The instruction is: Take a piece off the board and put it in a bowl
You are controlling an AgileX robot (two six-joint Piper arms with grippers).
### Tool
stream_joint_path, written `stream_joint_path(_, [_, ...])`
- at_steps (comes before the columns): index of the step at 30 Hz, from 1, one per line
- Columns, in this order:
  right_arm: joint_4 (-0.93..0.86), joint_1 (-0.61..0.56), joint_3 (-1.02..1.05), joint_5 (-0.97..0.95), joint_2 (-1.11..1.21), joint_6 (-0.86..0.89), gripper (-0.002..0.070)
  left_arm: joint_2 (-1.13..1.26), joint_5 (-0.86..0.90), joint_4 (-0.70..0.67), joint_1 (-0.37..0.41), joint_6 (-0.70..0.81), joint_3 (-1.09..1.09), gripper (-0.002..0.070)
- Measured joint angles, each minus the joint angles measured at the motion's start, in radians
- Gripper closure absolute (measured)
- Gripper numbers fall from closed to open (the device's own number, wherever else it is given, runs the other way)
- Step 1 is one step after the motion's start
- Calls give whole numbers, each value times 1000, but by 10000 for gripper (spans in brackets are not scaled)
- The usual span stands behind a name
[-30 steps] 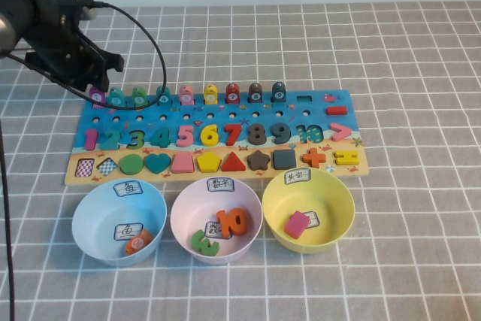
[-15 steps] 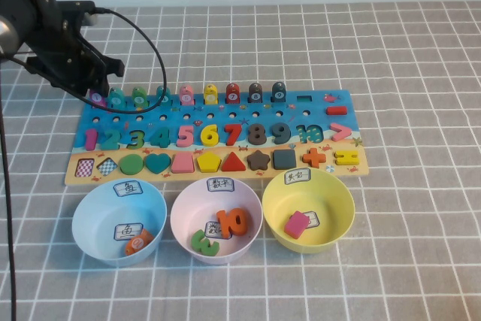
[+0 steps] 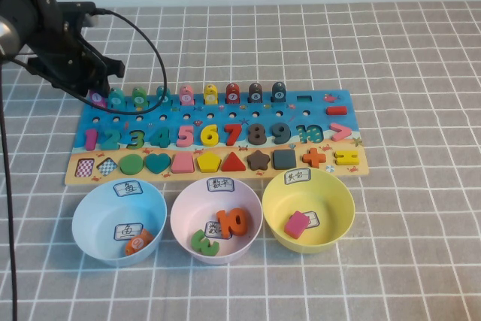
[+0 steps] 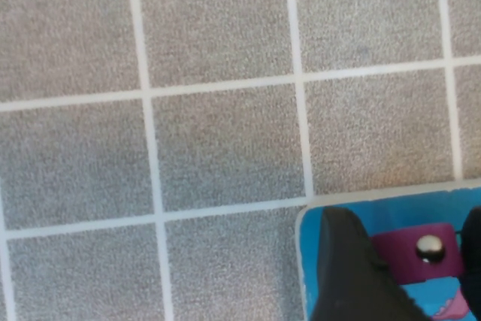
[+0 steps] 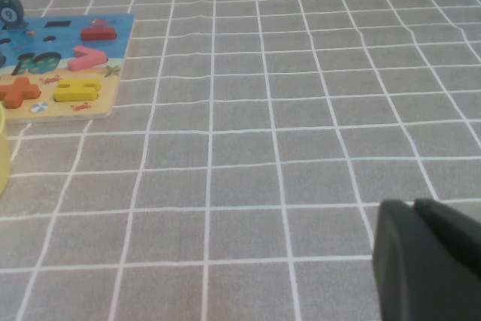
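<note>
While astride the piece (image 4: pixel 418 252), left claw (image 3: pixel 96 95); right claw (image 5: pixel 425 261) parked.

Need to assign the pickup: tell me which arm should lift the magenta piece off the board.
Left. Its hand sits at the board's far-left corner, fingers either side of the magenta piece. The right hand is over bare cloth, off the board.

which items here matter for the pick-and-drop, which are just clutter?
In the job:
- left gripper, at the board's far-left corner
- magenta piece between its fingers
- board
- light blue bowl

Lying about:
- pink bowl
- yellow bowl
- right gripper, over bare cloth
</note>
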Motion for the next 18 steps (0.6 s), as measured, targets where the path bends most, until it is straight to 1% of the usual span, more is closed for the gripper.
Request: stream_joint_path(18, [0,0,0,0,0,0,694,7,-16,0,0,7,0,400])
